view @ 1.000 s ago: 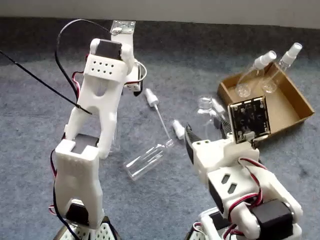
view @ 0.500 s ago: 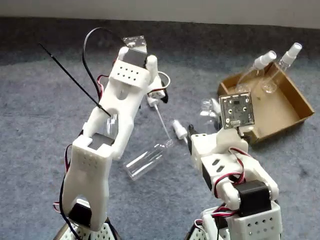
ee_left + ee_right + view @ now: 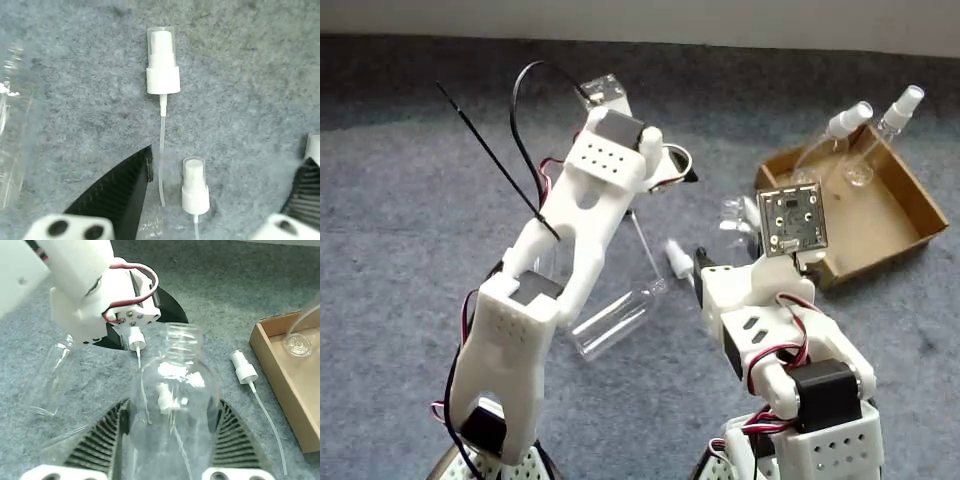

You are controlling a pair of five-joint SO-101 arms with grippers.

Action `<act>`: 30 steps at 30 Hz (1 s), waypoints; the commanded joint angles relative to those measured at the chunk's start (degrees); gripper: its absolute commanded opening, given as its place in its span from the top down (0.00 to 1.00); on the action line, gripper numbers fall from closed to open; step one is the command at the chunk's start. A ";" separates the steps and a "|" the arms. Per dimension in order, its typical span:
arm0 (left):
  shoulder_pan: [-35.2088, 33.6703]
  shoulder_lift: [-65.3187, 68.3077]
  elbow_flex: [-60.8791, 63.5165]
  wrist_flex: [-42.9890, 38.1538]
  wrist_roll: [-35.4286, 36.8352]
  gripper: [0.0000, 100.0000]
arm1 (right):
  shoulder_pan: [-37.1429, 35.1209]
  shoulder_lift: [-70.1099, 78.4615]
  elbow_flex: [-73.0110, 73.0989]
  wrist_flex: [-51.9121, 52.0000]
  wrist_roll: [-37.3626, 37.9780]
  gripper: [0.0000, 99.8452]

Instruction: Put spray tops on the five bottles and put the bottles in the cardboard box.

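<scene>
Carpet [image 3: 410,230]: grey, covering the whole work surface up to a pale wall along the far edge.
Cardboard box [image 3: 895,212]: toward the carpet's right edge, open, with two capped bottles [image 3: 828,148] leaning on its far wall.
Left gripper [image 3: 227,161]: at the end of a long reach over the middle of the carpet, hanging above the loose spray tops. Its jaws are spread wide with nothing in them.
Right gripper [image 3: 172,410]: just beside the box's near-left corner, jaws pressed against both sides of a clear bottle.
Held bottle [image 3: 175,385]: topless, its open mouth pointing away from the wrist, toward the left gripper.
Lying bottle [image 3: 615,320]: on its side near the middle of the carpet, long axis on a diagonal, both ends clear of the left arm.
First spray top [image 3: 163,75]: flat on the carpet beyond the left fingertips, its long tube trailing back beside the black jaw.
Second spray top [image 3: 195,186]: flat between the open left jaws, head toward the fingertips and tube toward the wrist.
Relation that matters: both tops lie lengthwise along the left jaws, so a squeeze would catch a collar across its width. The left arm is much the nearer — the right is busy with the bottle.
Change: over the last second the left arm has swung from the far-left part of the carpet toward the box, arriving over the tops. The right arm turned slightly early on, then stayed put.
</scene>
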 commanded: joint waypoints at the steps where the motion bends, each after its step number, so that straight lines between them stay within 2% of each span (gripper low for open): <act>1: 0.48 -0.92 4.09 -5.98 0.70 0.61 | 0.57 -0.75 -0.31 -1.54 0.70 0.90; 16: -5.76 -0.31 6.02 -12.57 0.97 0.61 | 0.48 -0.66 -0.22 -1.54 0.70 0.90; 23: -6.20 7.25 5.58 -18.37 0.97 0.61 | 0.48 -0.66 -0.13 -1.45 0.70 0.90; 30: -6.20 7.96 5.58 -20.48 0.88 0.61 | 0.48 -0.66 -0.04 -1.27 0.70 0.90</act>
